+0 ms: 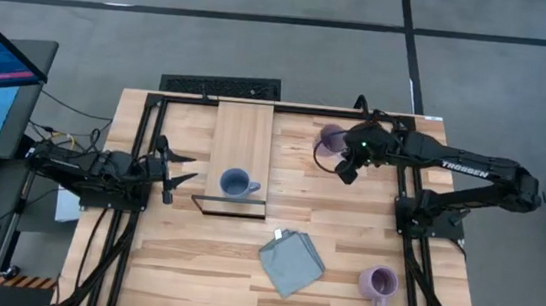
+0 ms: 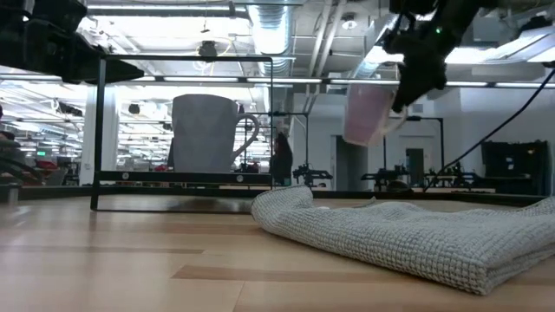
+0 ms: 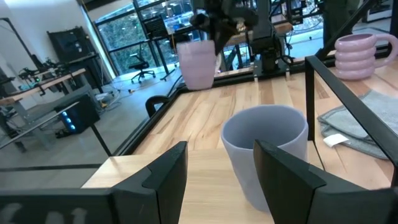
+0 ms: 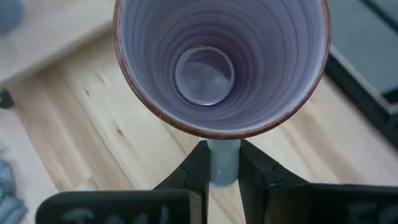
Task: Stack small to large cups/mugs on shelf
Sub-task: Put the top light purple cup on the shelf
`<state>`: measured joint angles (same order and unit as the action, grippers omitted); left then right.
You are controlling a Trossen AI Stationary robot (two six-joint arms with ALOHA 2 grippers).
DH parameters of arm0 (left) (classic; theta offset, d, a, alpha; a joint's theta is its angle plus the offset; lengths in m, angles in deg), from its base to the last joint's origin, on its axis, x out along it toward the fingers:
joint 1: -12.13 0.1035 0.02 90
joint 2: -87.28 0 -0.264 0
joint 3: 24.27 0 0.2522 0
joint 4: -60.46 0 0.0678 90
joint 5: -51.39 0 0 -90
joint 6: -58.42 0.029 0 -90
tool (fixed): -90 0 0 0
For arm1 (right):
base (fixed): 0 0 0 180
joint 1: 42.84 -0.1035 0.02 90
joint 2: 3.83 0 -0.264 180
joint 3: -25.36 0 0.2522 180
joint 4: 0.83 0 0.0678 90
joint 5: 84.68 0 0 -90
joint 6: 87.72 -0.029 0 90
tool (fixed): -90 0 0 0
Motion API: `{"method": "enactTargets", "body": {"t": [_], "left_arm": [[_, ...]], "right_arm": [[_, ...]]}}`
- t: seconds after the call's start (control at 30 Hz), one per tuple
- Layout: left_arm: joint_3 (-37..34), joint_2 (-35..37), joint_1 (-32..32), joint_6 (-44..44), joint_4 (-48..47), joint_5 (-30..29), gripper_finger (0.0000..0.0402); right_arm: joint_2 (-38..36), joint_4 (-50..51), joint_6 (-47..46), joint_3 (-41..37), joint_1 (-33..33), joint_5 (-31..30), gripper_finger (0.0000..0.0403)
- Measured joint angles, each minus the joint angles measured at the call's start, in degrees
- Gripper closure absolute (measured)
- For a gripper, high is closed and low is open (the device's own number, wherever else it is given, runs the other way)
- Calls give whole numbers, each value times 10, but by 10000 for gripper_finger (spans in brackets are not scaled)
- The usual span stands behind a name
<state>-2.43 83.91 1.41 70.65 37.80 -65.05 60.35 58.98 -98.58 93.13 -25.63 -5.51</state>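
A dusty blue mug (image 1: 237, 183) stands upright on its base on the light-wood shelf (image 1: 243, 130), near the shelf's dark front edge. My left gripper (image 1: 189, 167) is open at the shelf's left side, and the blue mug (image 3: 264, 149) stands just beyond its fingertips, untouched. My right gripper (image 1: 348, 165) is shut on a lilac mug (image 1: 330, 140), which it holds in the air right of the shelf near the far edge (image 2: 366, 111). A second lilac mug (image 1: 378, 282) stands on the table near the near right corner. My right gripper pinches the lilac mug's handle (image 4: 222, 163) between its two fingers, just below the rim. The fingers point down from above, and this view looks into the open mouth. The mug hangs clear of the table, roughly upright with a slight tilt (image 2: 366, 111).
A folded grey-blue cloth (image 1: 292, 262) lies on the table in front of the shelf, between it and the second lilac mug. The shelf sits raised on a thin dark frame (image 2: 182, 178). Black frame rails run along the table's edges (image 1: 127, 209).
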Motion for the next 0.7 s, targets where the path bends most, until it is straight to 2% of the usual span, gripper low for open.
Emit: {"method": "enactTargets", "body": {"t": [0.27, 0.4, 0.7], "left_arm": [[0, 0, 0, -9, -13, 3, 225], [0, 0, 0, -9, -12, 3, 225], [0, 0, 0, -10, -12, 6, 225]], "right_arm": [[2, -31, 62, 35, 0, -2, 335], [26, -50, 98, 48, -3, -1, 334], [157, -58, 177, 143, -4, 7, 333]]}}
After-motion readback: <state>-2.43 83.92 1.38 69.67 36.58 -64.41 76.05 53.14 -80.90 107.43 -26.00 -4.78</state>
